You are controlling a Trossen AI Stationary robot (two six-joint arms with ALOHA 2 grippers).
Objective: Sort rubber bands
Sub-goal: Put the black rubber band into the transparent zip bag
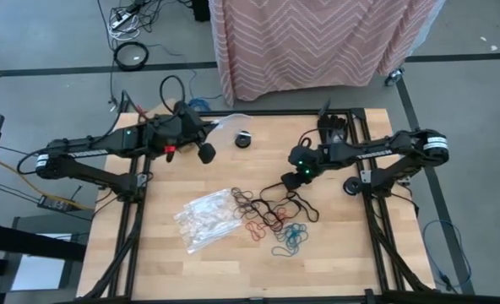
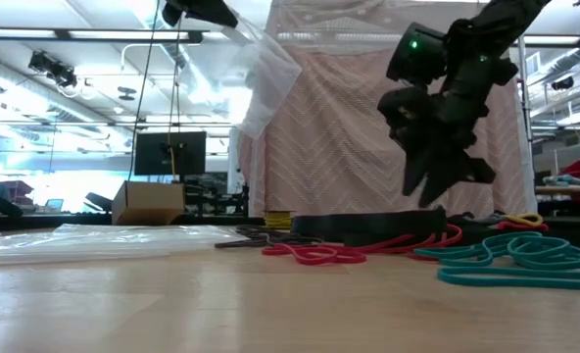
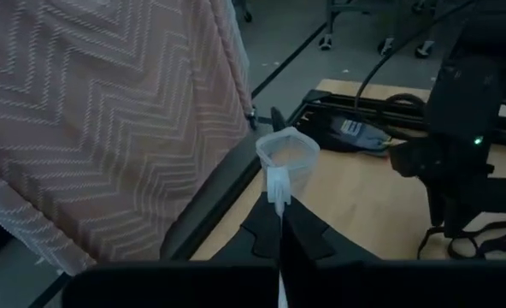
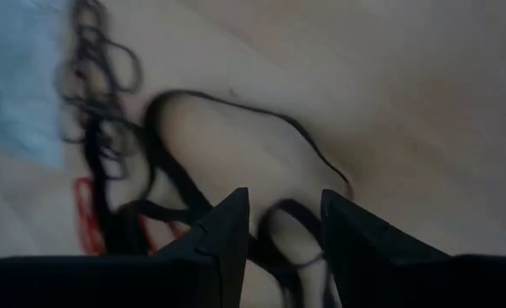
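The right hand [image 4: 283,227] hangs low over the black rubber bands [image 1: 288,203] near the middle of the worktop [image 1: 334,253], its fingers partly open with a black loop lying between them; whether it grips is unclear. The left hand [image 3: 279,224], a little left of centre, is closed on a clear bag [image 3: 287,154].

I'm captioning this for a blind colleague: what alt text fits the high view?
The right gripper hovers, fingers parted, over a tangle of thin black rubber bands on the pale wooden table. Small red rubber bands and teal rubber bands lie beside a clear crinkly plastic bag. The left gripper holds another clear bag, raised.
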